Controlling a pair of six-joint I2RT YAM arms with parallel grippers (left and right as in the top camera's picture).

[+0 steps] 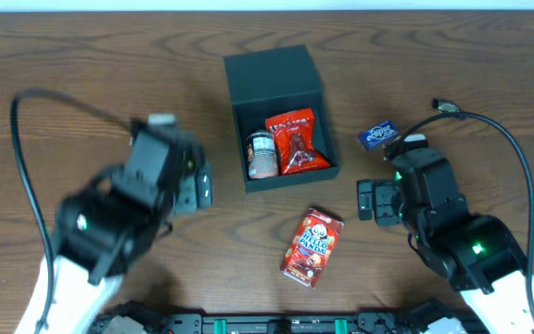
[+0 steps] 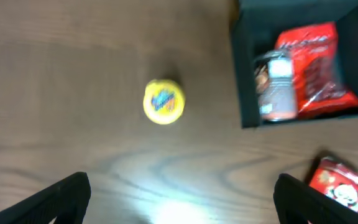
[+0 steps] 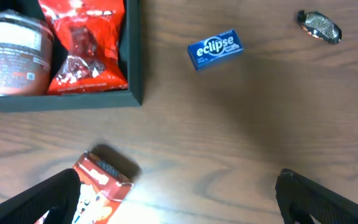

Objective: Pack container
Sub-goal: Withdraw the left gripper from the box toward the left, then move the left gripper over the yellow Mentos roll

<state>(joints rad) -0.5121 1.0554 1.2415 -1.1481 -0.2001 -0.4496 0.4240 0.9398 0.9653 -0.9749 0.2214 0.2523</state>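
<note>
Your left gripper and right gripper stood wide open, empty. Wooden table showed between each and the container; a red carton lay near its front wall.

Upper left of the frame: corner of the dark teal-grey matte box, lying open on the brown wood-grain table. Inside it, a crinkled red foil snack bag lies just beside a small round can with a dark-and-white label, which rests on its side. Upper centre: a blue rectangular "eclipse" gum pack, tilted, well apart from the box. Upper right: a small dark shiny wrapped item, too blurred to identify. Lower left: a red cardboard snack carton, just beside one black finger of the right pincer, whose jaws stand wide apart at the lower corners.
</note>
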